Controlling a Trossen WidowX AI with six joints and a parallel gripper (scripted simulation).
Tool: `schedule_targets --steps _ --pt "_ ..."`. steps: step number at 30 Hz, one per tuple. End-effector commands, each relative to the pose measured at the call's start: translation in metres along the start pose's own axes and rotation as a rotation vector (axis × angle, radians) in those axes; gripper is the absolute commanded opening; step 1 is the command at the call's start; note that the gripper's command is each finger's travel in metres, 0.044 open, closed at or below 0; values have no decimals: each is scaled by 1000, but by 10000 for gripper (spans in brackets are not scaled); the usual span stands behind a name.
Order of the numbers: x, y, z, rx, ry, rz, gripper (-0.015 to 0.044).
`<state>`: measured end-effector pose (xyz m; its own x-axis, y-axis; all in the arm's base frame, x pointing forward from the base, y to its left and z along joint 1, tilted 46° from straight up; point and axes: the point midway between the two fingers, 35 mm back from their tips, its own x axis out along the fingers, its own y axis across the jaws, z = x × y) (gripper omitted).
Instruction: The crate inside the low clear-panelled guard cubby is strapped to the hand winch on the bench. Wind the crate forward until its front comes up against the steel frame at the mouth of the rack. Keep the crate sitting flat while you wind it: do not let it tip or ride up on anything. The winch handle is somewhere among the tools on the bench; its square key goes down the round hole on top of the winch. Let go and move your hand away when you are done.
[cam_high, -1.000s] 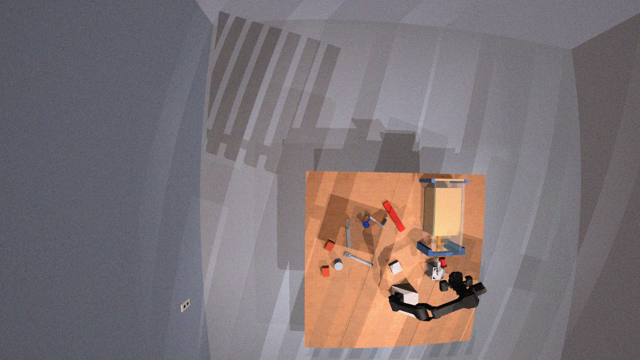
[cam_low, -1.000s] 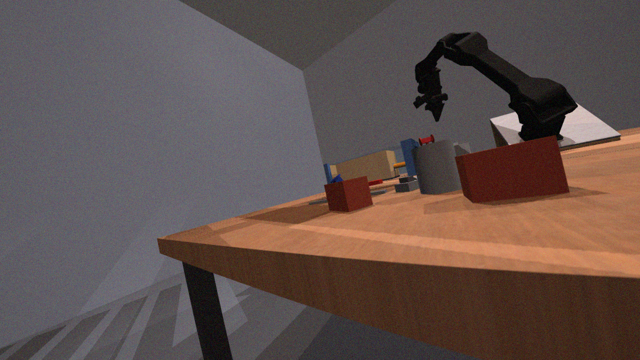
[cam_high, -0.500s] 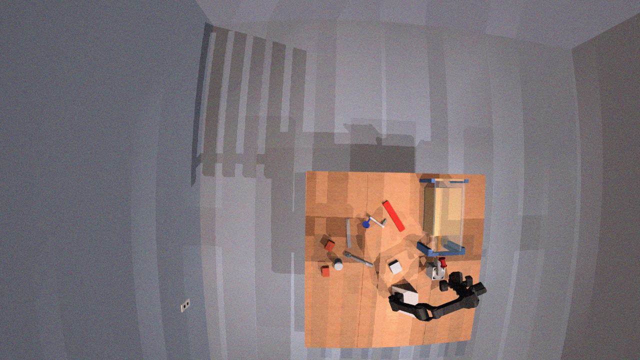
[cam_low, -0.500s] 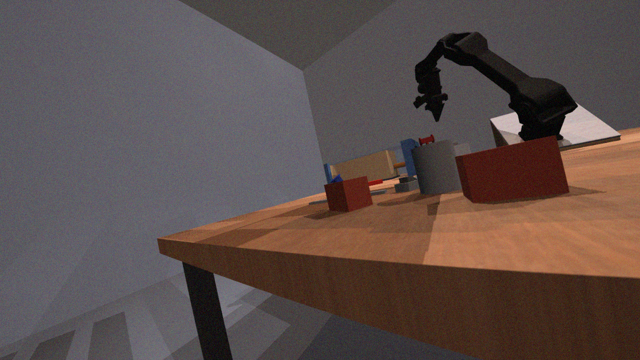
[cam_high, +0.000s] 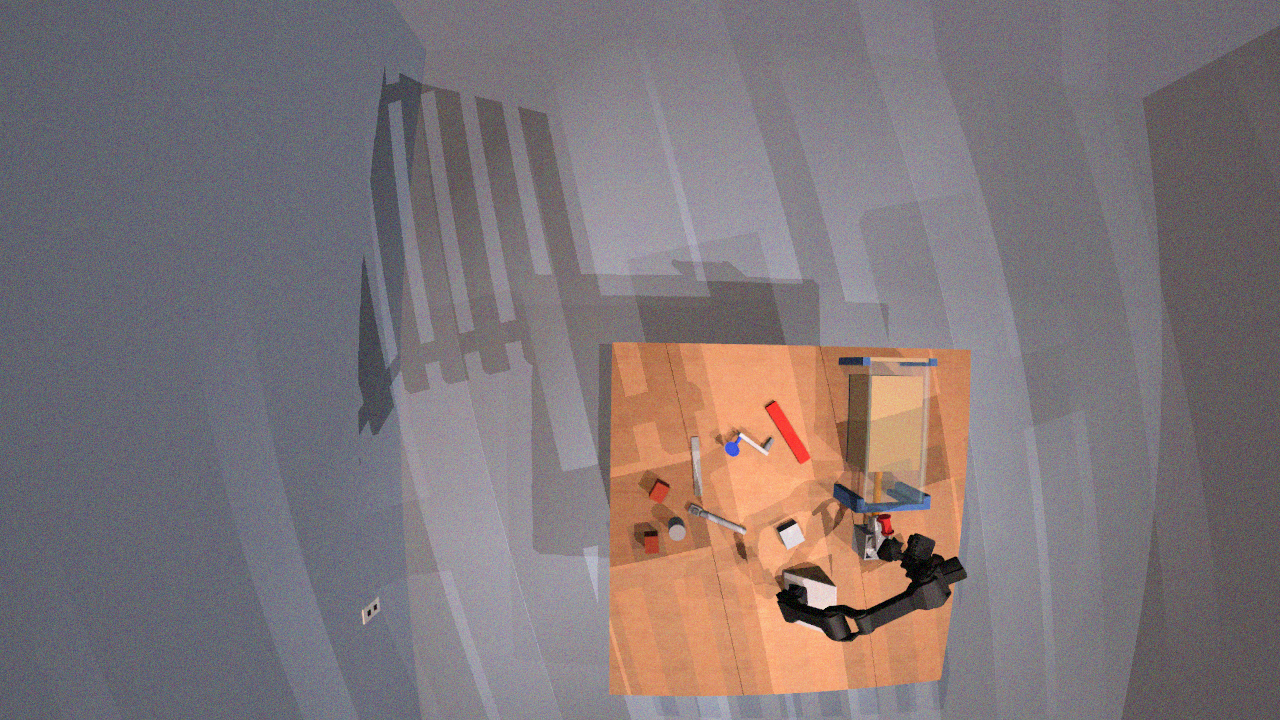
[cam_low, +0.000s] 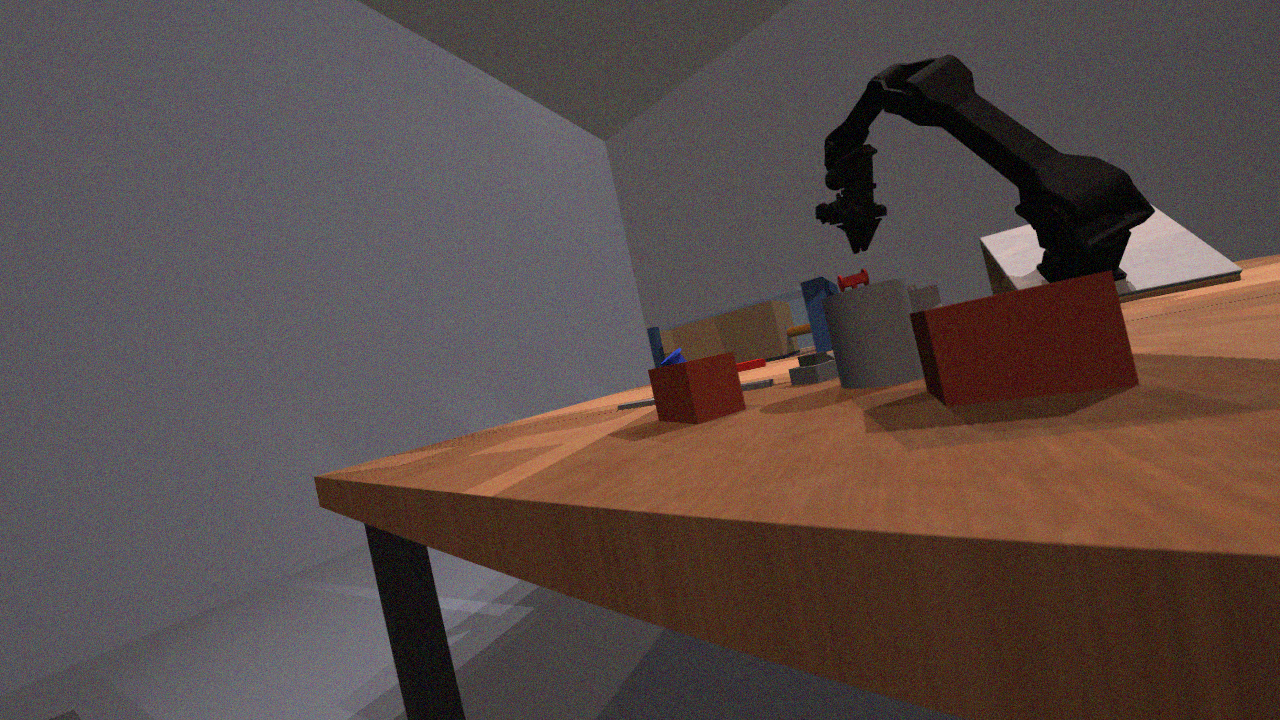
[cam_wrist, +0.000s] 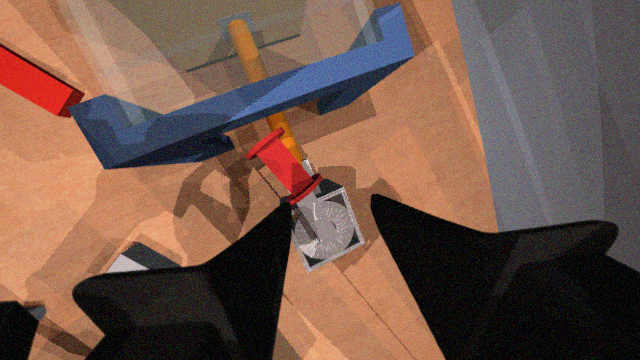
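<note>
Shows at the left two small red blocks (cam_high: 651, 541) (cam_high: 659, 489) (cam_low: 1029, 344) (cam_low: 698, 389), with a grey cylinder (cam_high: 676, 528) (cam_low: 872, 335) just beside. Next has a flat grey bar (cam_high: 696, 465) (cam_low: 635, 405) and a grey tool with a squarish head (cam_high: 716, 519) (cam_low: 812, 371), nearer. Has a blue-knobbed crank (cam_high: 753, 444) (cam_low: 673, 358) lying farther off, then a long red bar (cam_high: 787, 431) (cam_low: 750, 365) (cam_wrist: 35, 82). Shows a small pale block (cam_high: 791, 534) (cam_wrist: 127, 263) toward the near side. At the right, keeps the crate (cam_high: 897, 402) (cam_low: 733, 331) flat inside the clear-panelled cubby (cam_high: 927, 429), short of the blue steel frame (cam_high: 886, 507) (cam_low: 821, 313) (cam_wrist: 245, 110), with a gap between. Runs an orange strap (cam_high: 876, 486) (cam_wrist: 247, 50) from crate to hand winch (cam_high: 868, 542) (cam_wrist: 332, 230). Carries a red-gripped handle (cam_high: 879, 525) (cam_low: 853, 281) (cam_wrist: 287, 162) on top of the winch, grip toward the frame; cannot tell how deep in the hole. Holds the gripper (cam_high: 904, 553) (cam_low: 861, 250) (cam_wrist: 331, 204) above the winch, fingers apart, with nothing clamped.
</note>
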<state>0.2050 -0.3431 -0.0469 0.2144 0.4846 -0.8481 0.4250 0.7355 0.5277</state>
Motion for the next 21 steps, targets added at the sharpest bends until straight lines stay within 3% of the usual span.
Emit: schedule_targets --steps 1,5,21 --pt "11 17 23 449 -131 -16 341" --pt "12 19 26 501 -147 -12 440" --pt "19 19 25 501 -147 -13 440"
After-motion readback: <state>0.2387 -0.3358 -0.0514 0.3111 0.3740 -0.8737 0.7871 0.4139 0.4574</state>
